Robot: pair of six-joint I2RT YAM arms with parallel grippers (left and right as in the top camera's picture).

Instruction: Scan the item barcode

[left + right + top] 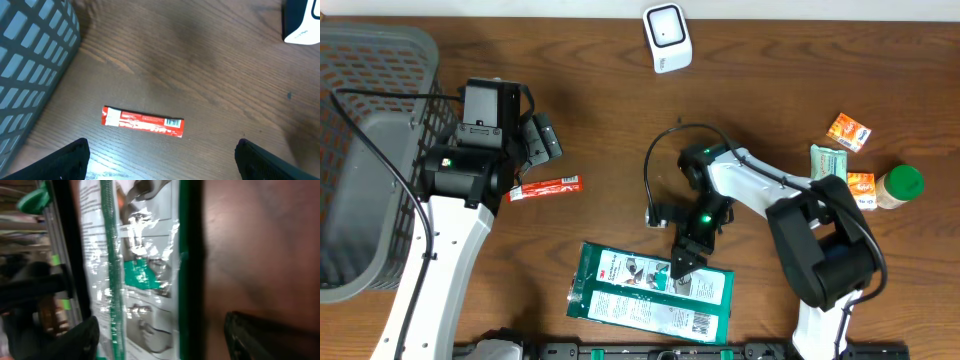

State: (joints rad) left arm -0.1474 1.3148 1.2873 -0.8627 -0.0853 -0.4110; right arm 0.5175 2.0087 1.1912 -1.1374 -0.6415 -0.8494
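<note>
Green packet (630,290) lies flat on the table (770,60) at the near centre, tilted slightly. Its near edge is close to the table's near edge. Its barcode (703,322) faces up at the near right corner.

Right gripper (682,266) hangs low over the packet's far edge. Its fingers stand apart, and the right wrist view shows the packet's green border between them with a gap to the finger on the bare-table side.

White scanner (667,37) stands at the far centre, well apart from the packet, with bare table between.

Left gripper (542,142) is spread wide and grips nothing. It sits just beyond a red sachet (545,188) that lies flat left of centre.

Grey basket (380,60) fills the far left corner.

Orange box (849,131), pale green pack (832,160) and green-lidded jar (898,185) cluster at the right edge.
</note>
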